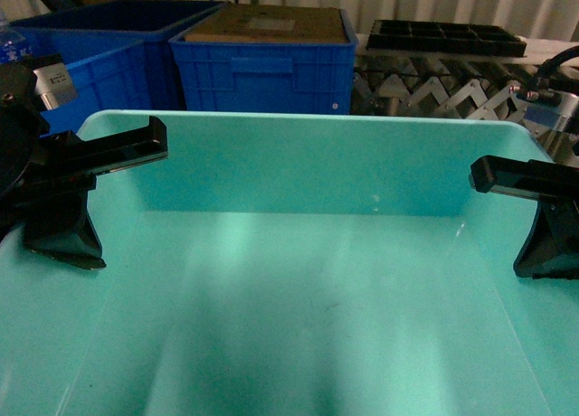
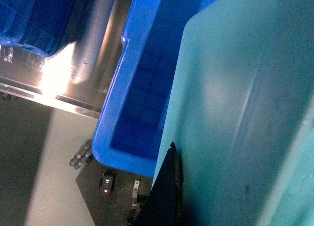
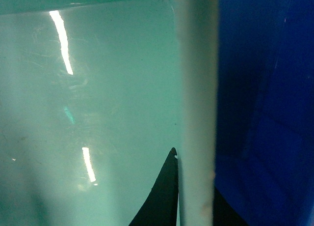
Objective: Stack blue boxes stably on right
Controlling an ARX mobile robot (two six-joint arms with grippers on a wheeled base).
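No legible text, label, brand or number found; pale label on cardboard sheet too blurred to be read.

Left tool clamped over the left rim of the turquoise tub, one finger inside, one outside. Right tool mirrors it, clamped on the right rim.

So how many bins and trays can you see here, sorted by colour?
Light turquoise smooth plastic tub, held at its side walls by the left gripper and right gripper: 1
Dark blue ribbed plastic crates: at least 3
Black compartmented plastic tray: 1
Total: at least 5
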